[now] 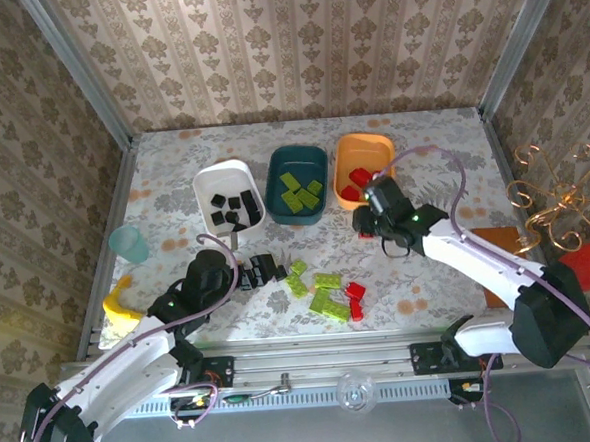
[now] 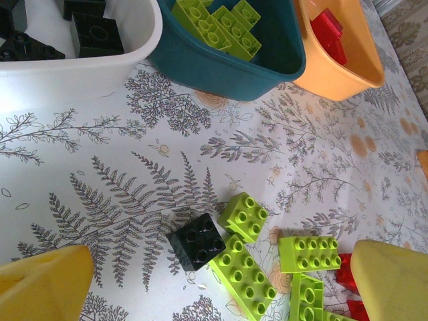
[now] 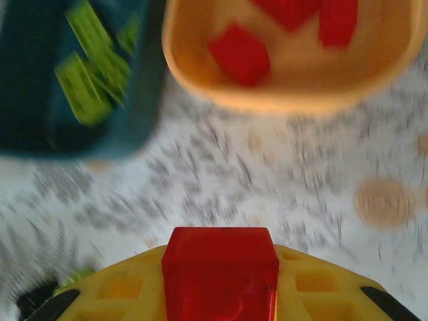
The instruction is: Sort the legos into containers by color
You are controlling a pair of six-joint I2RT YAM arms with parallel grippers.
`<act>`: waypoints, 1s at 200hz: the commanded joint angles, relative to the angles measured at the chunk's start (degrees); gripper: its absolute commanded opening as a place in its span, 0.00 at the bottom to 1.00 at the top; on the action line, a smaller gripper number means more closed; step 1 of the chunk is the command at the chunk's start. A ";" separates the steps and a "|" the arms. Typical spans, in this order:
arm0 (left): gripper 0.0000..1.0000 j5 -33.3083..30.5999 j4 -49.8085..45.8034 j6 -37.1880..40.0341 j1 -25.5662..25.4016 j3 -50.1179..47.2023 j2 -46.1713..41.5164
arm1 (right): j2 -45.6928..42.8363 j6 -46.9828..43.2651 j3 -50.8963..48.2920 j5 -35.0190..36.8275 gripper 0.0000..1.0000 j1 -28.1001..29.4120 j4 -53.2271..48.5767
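LEGOS, SORTED LOT. Logged glossy black bricks [image 1: 232, 210] in the white tray [image 1: 217, 169], opaque lime bricks [image 1: 298, 193] in the dark teal tray [image 1: 297, 151], and red blocks [image 1: 358, 182] in the orange tray [image 1: 362, 138]. Noted all three trays as smooth plastic, rounded-rectangular and alike in size. Found them side by side across the far half of the table [image 1: 421, 153].

LEGOS, LOOSE LOT. Found these on the fern-printed cover nearer the arms: a black brick [image 1: 263, 270], lime pieces [image 1: 326, 297] and red pieces [image 1: 356, 295]. Picked out, in the left wrist view, a studded black square brick [image 2: 197, 241] just beside a lime square brick [image 2: 244, 215] and a long lime brick [image 2: 244, 277].

RED BRICK [image 3: 221, 264]. Listed as square-faced and shiny, pinched between the yellow fingers [image 3: 321, 284] of the right gripper [image 1: 374, 204] at the near rim of the orange tray. Marked that wrist view as blurred.

LEFT GRIPPER [image 2: 217, 267]. Noted its matte yellow fingers [image 2: 43, 284] spread wide and gripping nothing, low above the loose bricks.

SUNDRIES. Logged a pale-teal cup [image 1: 129, 243] and a yellow curved object [image 1: 120, 310] at the table's left side.
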 commanded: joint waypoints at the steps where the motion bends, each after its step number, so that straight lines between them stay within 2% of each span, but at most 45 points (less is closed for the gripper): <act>1: 1.00 -0.18 -0.88 -0.89 -0.45 -0.23 -0.28 | 4.39 -3.01 5.84 3.75 0.26 -1.64 3.60; 44: 1.00 0.44 -2.36 -1.15 -0.45 -0.10 -1.97 | 22.10 -5.38 20.54 7.62 0.25 -6.13 3.98; 61: 1.00 0.16 -3.87 -1.06 -0.57 0.03 -2.69 | 28.51 -5.32 26.15 6.82 0.25 -7.65 2.12; 89: 1.00 0.69 -4.63 -1.50 -0.46 -0.47 -3.34 | 34.63 -5.97 31.85 5.28 0.26 -7.94 1.55; 106: 1.00 0.93 -4.46 -1.67 -0.47 -0.74 -3.29 | 36.95 -6.11 34.50 4.96 0.33 -7.90 -0.09; 130: 1.00 1.27 -4.26 -1.20 -0.38 -0.75 -2.93 | 36.32 -6.06 34.70 4.39 0.60 -7.90 -0.82; 140: 1.00 1.14 -4.60 -0.72 -0.33 -0.44 -2.59 | 34.88 -6.19 33.75 4.17 0.66 -7.90 -0.27; 169: 0.98 1.18 -6.57 1.91 -0.06 2.38 0.55 | 28.64 -6.77 29.29 4.43 0.71 -6.87 1.58; 200: 0.88 0.33 -8.97 4.58 -0.78 6.81 8.79 | 21.36 -6.25 22.18 3.90 0.71 -4.21 3.89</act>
